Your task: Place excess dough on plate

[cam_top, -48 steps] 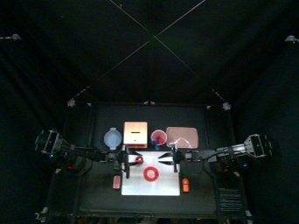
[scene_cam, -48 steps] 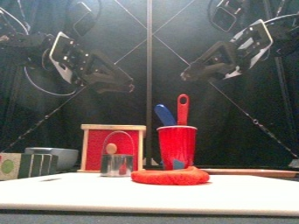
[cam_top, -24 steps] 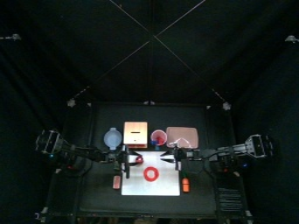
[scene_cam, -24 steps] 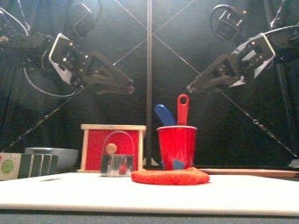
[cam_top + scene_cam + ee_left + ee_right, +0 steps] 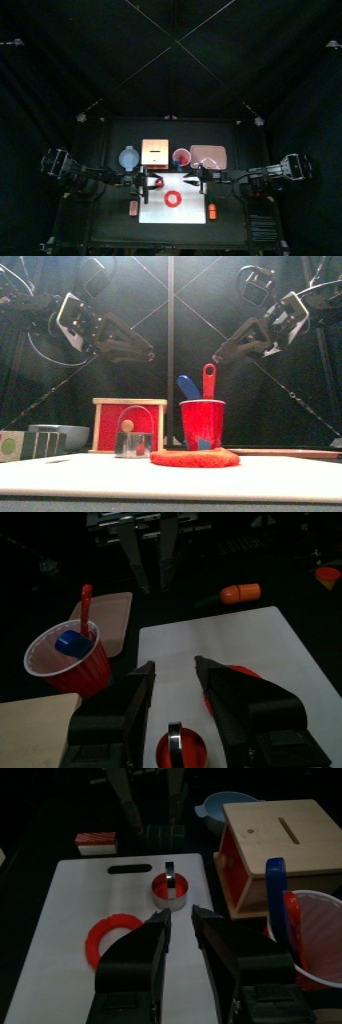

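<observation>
Two black arms are seen raised above the desk (image 5: 234, 225), one reaching in from each side, both angled downward toward the middle in the front view and neither touching anything. The left pincer (image 5: 174, 684) is held with its jaws apart, and nothing is caught between them; the right pincer (image 5: 181, 928) is likewise held with a gap between its jaws, empty, and pointed down over the white board (image 5: 67, 908). The excess dough (image 5: 112, 934) is seen as a bright-red, soft, irregular ring with a hole in its middle (flat and low when viewed from the front, where it appears as a red mound (image 5: 195, 457)), and it lies on the white board, near the middle of the desk in the top view (image 5: 174, 199), below and between the two pincers. The plate (image 5: 207, 155), pale salmon-pink and squarish with rounded corners, is set toward the back of the desk on the right, well apart from the dough, and nothing can be made out on it. A red cup (image 5: 203, 422) holding a blue tool and a red tool is placed behind the dough, a tan block with a slot (image 5: 274, 848) stands beside the cup, and a small red-and-white round cutter (image 5: 170, 885) rests on the board near the dough.
</observation>
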